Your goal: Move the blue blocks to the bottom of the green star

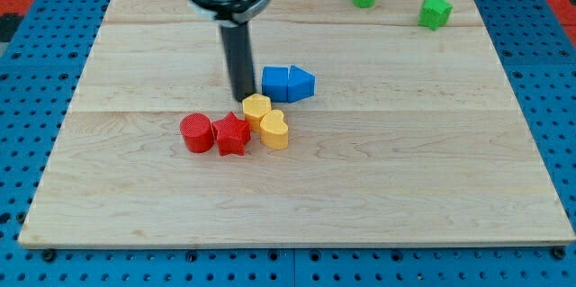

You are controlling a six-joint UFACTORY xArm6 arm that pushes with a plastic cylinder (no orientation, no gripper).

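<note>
blue blocks (288, 84) | my tip (242, 98) just left, no claw on rig | green star (435, 12) top right | advice: push w/ steady centred contact, pair together

two blue blocks (288, 84), two red blocks (214, 133), two yellow blocks (265, 119), two green blocks (400, 2)

Wooden board (405, 188), blue blocks (288, 84), red, yellow, green blocks
</note>
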